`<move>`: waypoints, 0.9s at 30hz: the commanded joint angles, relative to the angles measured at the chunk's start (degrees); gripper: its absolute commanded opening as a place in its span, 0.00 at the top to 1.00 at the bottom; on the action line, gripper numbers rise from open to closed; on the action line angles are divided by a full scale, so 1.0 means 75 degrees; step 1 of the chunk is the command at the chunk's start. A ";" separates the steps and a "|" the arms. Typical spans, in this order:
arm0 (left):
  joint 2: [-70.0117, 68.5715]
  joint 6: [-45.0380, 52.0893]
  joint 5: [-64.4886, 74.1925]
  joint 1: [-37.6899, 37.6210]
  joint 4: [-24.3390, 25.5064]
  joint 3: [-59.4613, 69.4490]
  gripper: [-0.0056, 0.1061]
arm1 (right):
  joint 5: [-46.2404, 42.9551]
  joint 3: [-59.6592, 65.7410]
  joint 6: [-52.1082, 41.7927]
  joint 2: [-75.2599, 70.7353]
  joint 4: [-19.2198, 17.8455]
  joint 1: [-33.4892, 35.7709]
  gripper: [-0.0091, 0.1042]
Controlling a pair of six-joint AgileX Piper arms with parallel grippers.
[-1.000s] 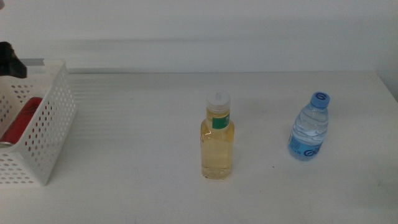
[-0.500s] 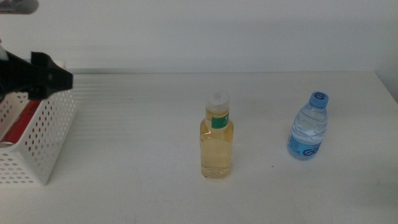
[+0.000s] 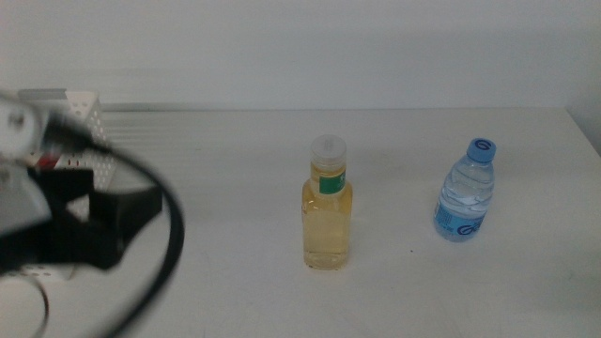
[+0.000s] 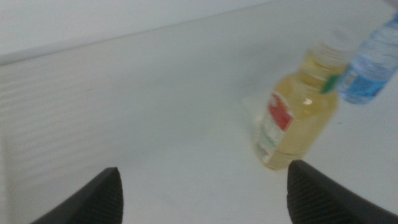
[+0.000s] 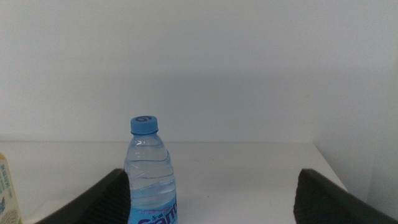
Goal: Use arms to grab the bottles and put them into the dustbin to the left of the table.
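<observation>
Two bottles: standing upright on the worktop (image 3: 235, 282), well apart.
Yellow bottle (image 3: 328, 204): sitting mid-worktop.
Water bottle (image 3: 466, 192): standing at its 3 o'clock.
Left tool (image 4: 202, 186): spreading wide, gripping nothing, reaching in blurred at 9 o'clock, covering most of the dustbin (image 3: 84, 105).
Right tool (image 5: 214, 186): spreading wide, facing the water bottle.

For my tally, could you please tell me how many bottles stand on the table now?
2: a clear yellow-liquid bottle mid-table and a blue-capped plastic water bottle toward the right. The left arm may hide others.
</observation>
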 commanded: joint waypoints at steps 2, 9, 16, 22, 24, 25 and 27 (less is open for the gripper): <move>-0.0678 -0.0627 -0.1369 -0.0775 0.0204 0.0652 0.21 | -0.0590 -0.0057 -0.0072 -0.0210 -0.0078 -0.0047 0.29; -0.1602 -0.1643 -0.2537 -0.2167 0.1171 0.2056 0.21 | -0.0590 -0.0057 -0.0072 -0.0210 -0.0078 -0.0047 0.29; -0.1707 -0.1767 -0.3326 -0.2622 0.1312 0.2702 0.21 | -0.0590 -0.0057 -0.0072 -0.0210 -0.0078 -0.0047 0.29; -0.1707 -0.1767 -0.3336 -0.2622 0.1312 0.2713 0.21 | -0.0590 -0.0057 -0.0072 -0.0210 -0.0078 -0.0047 0.29; -0.1707 -0.1767 -0.3393 -0.2622 0.1312 0.2713 0.21 | -0.0590 -0.0057 -0.0072 -0.0210 -0.0078 -0.0047 0.29; -0.1707 -0.1767 -0.3393 -0.2622 0.1312 0.2713 0.21 | -0.0590 -0.0057 -0.0072 -0.0210 -0.0078 -0.0047 0.29; -0.1699 -0.1757 -0.3440 -0.2622 0.1324 0.2713 0.21 | -0.0590 -0.0057 -0.0072 -0.0210 -0.0078 -0.0047 0.29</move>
